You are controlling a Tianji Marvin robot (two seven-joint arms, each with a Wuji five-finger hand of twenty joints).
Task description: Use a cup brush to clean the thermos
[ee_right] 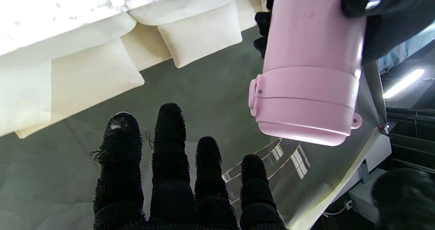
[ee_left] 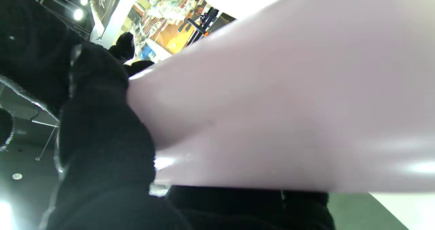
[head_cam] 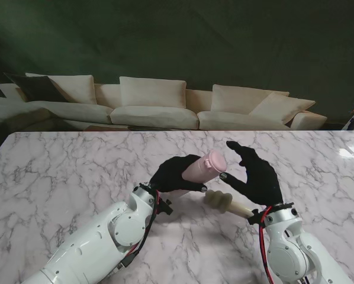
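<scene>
- Thermos (head_cam: 204, 165) is at frame centre in the stand view, pink, lifted off the marble table (head_cam: 58, 171) and tilted, lid end pointing up-right.
- Left hand (head_cam: 172, 175) is wrapped around the thermos body; the left wrist view confirms it, with pink wall filling the frame and black fingers (ee_left: 102, 121) pressed on it.
- Right hand (head_cam: 255, 174) sits just right of the lid, fingers spread, holding nothing; fingertips (ee_right: 169, 121) are apart in the right wrist view, with the thermos lid (ee_right: 306, 104) in the upper right of that frame.
- The lid looks still on, closed as far as I can tell.
- Cup brush (head_cam: 223, 201) lies on the table at lower centre, nearer to me than the thermos, beside the right wrist, untouched.
- Progress: early. Thermos picked up, done. Left: open the lid, grab the brush, scrub inside.
</scene>
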